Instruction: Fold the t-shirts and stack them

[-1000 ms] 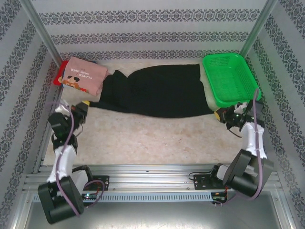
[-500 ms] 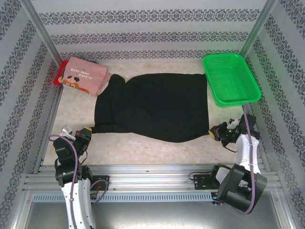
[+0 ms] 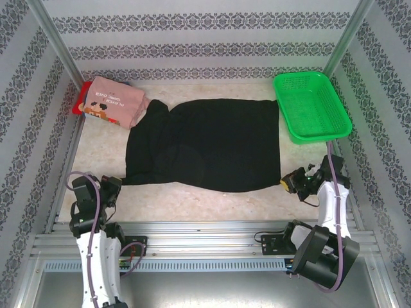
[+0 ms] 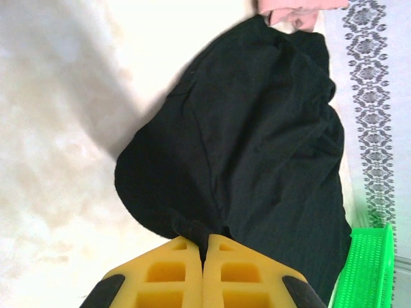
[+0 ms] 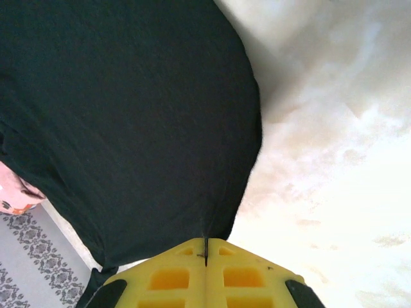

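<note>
Patterned grey-and-white wall panels [image 3: 192, 38] are enclosing a pale marbled tabletop [image 3: 192, 202]

1. Plain black cloth t-shirt [image 3: 212, 144]: it is lying spread across the middle of the tabletop, rumpled on its left side, with one sleeve reaching toward the far-left corner. Its near edge is running between the two grippers.
2. Folded pink cloth t-shirt with white printed lettering [image 3: 115, 102]: it is resting at the far left on a red cloth shirt [image 3: 79, 102], of which just an edge is peeking out in the top view.
3. Green plastic mesh basket [image 3: 302, 76]: it is sitting at the far right, just beside the black shirt.
4. Left gripper [image 3: 119, 182]: the left wrist view is showing what the top view is not, its yellow fingers [image 4: 167, 273] pressed together on a tuck of the black hem.
5. Right gripper [image 3: 284, 183]: the right wrist view is showing its fingers [image 5: 250, 276] likewise closed, pinching the opposite near corner, with the cloth tapering into the seam between them
</note>
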`<state>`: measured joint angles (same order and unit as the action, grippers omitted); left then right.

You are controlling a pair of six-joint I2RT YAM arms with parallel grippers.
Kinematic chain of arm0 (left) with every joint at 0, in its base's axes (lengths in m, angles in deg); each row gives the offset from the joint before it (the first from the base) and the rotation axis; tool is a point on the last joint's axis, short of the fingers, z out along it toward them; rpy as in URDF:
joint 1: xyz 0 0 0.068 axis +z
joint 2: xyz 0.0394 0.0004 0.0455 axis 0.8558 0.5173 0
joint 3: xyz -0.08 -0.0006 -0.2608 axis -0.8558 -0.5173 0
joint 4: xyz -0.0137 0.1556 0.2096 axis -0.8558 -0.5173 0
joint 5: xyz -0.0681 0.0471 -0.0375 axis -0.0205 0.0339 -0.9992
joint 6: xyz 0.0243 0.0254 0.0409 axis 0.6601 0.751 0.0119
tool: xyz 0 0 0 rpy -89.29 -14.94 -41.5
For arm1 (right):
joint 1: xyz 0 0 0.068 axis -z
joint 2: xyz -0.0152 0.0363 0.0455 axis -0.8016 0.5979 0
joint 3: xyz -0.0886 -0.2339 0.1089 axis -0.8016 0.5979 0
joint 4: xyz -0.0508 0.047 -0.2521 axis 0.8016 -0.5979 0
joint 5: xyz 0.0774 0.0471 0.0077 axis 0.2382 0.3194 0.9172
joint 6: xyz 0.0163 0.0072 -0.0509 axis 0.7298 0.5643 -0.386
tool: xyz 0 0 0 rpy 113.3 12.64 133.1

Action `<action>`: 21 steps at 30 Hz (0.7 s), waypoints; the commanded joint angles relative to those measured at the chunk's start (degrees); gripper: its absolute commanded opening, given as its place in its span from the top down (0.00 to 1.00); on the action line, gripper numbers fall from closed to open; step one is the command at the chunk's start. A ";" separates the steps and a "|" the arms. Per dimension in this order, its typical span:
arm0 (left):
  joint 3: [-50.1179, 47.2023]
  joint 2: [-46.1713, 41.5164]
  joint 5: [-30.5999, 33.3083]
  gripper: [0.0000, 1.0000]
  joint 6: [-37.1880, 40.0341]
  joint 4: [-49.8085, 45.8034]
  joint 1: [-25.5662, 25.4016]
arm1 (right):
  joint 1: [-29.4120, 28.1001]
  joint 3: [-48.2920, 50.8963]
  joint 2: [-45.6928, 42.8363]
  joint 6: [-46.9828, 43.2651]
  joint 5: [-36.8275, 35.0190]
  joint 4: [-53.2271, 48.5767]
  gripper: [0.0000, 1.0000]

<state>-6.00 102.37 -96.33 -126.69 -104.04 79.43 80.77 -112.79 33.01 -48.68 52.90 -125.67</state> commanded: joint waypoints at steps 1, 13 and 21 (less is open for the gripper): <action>2.06 2.65 -0.62 1.00 2.48 6.63 -0.54 | -0.66 -3.40 -0.10 1.41 0.61 0.79 1.00; 5.69 13.02 -2.52 1.00 5.62 22.25 -0.63 | -2.43 -6.57 2.74 1.54 0.43 4.20 1.00; 11.64 17.95 -0.12 1.00 9.39 23.31 -0.87 | -2.79 -10.78 7.93 0.43 1.06 4.97 1.00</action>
<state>1.52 119.05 -98.02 -120.84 -84.63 79.08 78.78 -121.30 39.46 -47.04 53.21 -121.54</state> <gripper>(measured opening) 0.055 0.061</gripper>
